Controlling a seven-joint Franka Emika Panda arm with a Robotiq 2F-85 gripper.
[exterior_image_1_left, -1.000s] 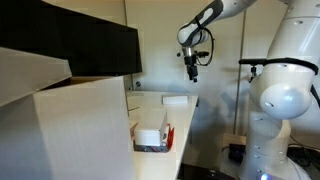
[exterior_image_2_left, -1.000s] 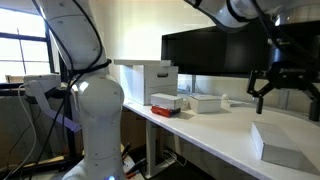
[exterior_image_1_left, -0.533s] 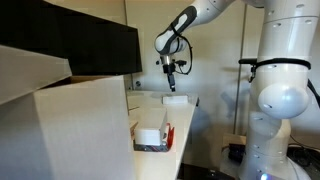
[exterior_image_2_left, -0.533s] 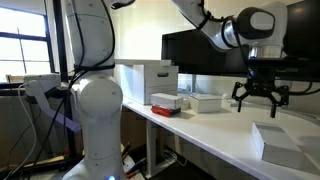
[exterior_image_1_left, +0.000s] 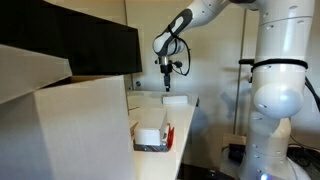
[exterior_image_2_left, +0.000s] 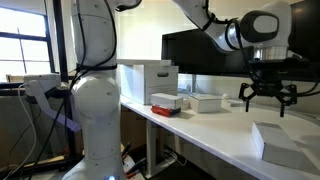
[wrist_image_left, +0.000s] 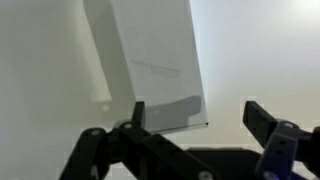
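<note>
Gripper, jaws spread, over white desk; black monitor behind.

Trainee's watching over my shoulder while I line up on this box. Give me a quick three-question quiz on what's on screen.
1. True or false: the fingers are shut on the flat white box.
2. Pick one. The gripper is: A, in the air over the flat white box, clear of it; B, pressed flat on its top; C, far off to one side, with the box out of the wrist view.
3. Short answer: what does the flat white box lie on?

Key
1. False: the fingers stand open and hold nothing.
2. A
3. The white table.
</note>
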